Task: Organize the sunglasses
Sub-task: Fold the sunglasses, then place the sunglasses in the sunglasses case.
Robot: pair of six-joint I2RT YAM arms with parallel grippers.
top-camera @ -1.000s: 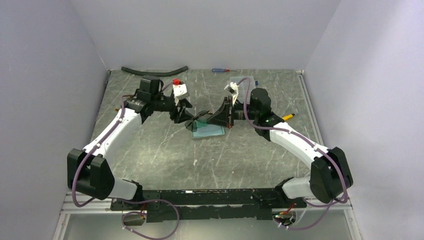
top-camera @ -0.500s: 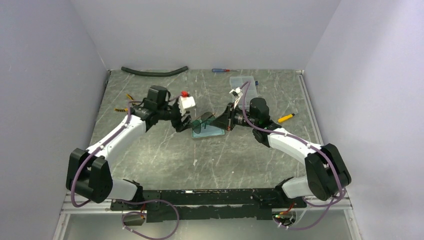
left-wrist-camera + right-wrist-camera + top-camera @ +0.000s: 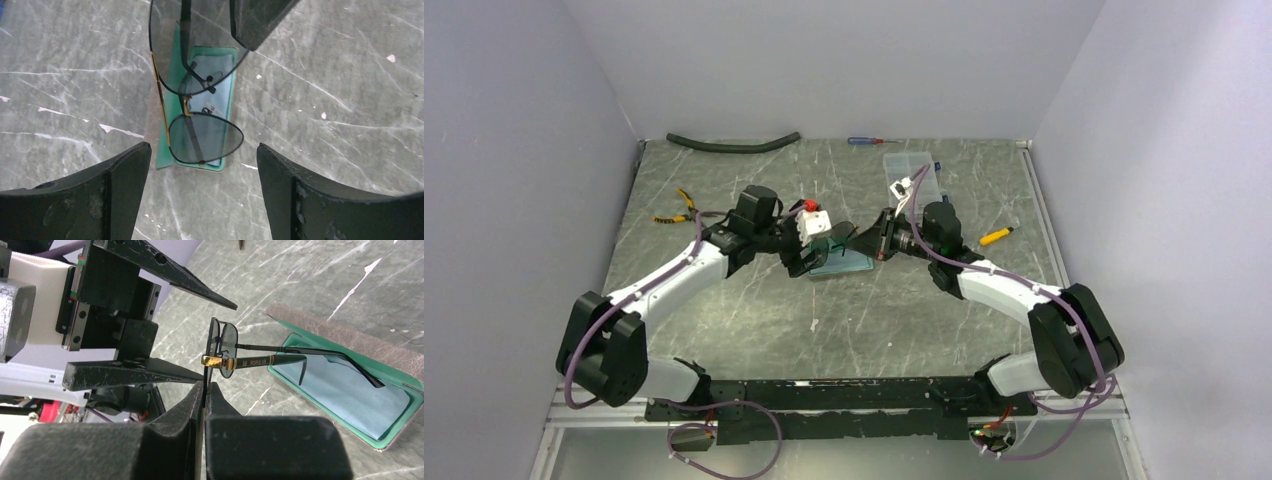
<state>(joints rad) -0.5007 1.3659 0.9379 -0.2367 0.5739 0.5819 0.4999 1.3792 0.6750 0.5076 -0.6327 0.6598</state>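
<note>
Above the open glasses case (image 3: 350,342), the sunglasses (image 3: 250,362) hang in the air with their arms unfolded, reaching out over the teal lining. Whether the arm tips touch the lining cannot be told. The right gripper (image 3: 206,387) is clenched on the front frame near a gold hinge. Facing the lenses, the left gripper (image 3: 202,150) is spread wide, one finger to each side of the glasses, grasping nothing. This all sits at the middle of the grey marbled table (image 3: 724,310). Yellow-handled pliers (image 3: 674,207) lie far left, with a black hose (image 3: 732,143) and a screwdriver (image 3: 861,141) along the back wall.
</note>
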